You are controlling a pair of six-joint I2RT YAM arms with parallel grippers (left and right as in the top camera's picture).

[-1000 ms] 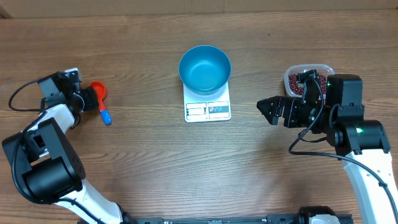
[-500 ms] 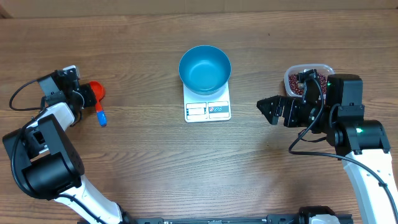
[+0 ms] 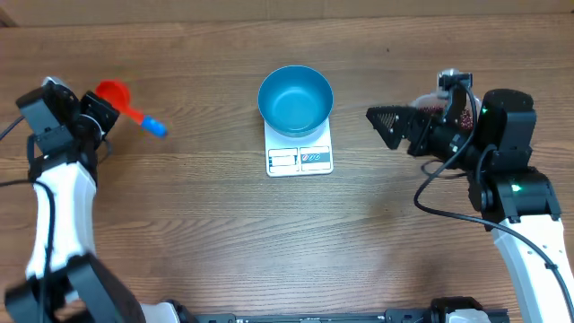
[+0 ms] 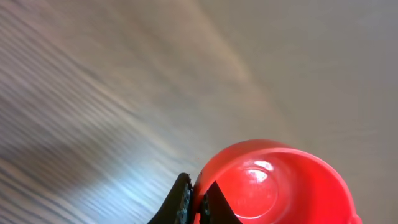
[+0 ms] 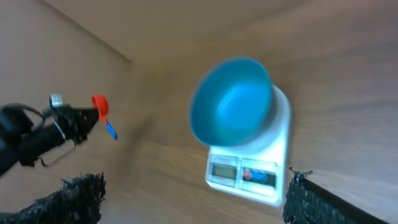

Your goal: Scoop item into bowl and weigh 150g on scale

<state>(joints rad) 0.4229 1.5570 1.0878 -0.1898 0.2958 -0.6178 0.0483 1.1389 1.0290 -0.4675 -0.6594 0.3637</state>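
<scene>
Moved since a second ago: left arm is swung up to the upper left of the overhead frame, and the red scoop (image 3: pixel 113 91) is carried with it, off its former mid-left spot. Right gripper (image 3: pixel 384 124) is shifted up as well and is now level with the bowl (image 3: pixel 295 99).

Overhead: bowl is seated on the scale (image 3: pixel 300 158), upper centre of the wooden table (image 3: pixel 224 233). Scoop is held by the left gripper (image 3: pixel 93 111), with its blue handle pointed to the lower right. Clear tub (image 3: pixel 423 101) holding the beans (image 3: pixel 439 113) is at upper right, mostly covered by the right arm; only a sliver is seen.

Left wrist: jaws are pinched narrow on the scoop's rim at bottom centre. The red cup is seen at lower right, with blurred table behind it.

Right wrist: jaws are spread wide, one finger in each lower corner, and table, scale and bowl are seen between them. Bowl on scale is framed centre-right. Left gripper with the scoop is seen small at the left edge.
</scene>
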